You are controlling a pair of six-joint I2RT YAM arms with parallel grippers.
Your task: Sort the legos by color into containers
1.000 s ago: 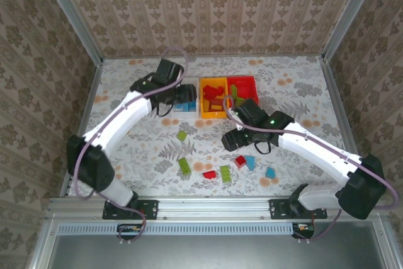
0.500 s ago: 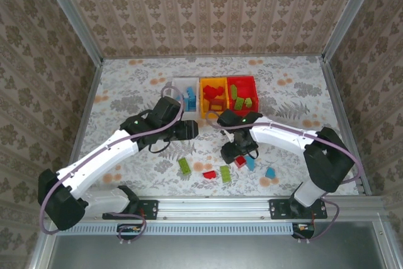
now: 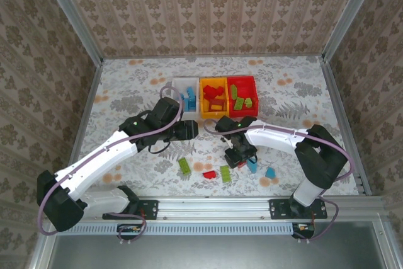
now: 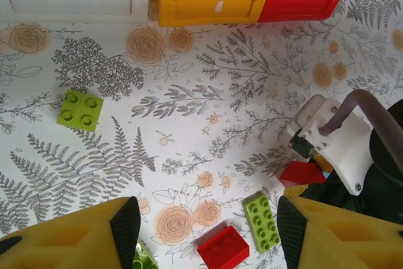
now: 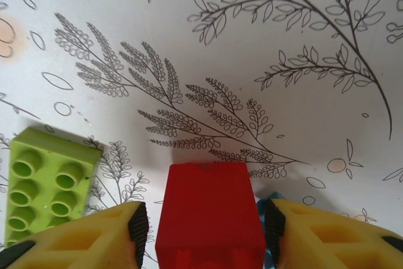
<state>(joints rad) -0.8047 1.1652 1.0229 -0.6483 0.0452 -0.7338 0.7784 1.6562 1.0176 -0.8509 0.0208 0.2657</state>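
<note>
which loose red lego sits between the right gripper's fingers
The red brick beside the blue brick, flanked by the right gripper; the other red brick lies apart.

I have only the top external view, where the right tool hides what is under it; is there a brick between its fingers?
Observer: Yes, the right wrist view shows a red brick between the right tool's fingers; whether they press it, I cannot tell.
Operator: Thank you. Anything close beside it?
Observer: A long lime brick lies beside it, studs up, not touching.
Operator: And beneath the left arm?
Observer: A lime four-stud brick lies alone, studs up, ahead of the open left tool.
</note>
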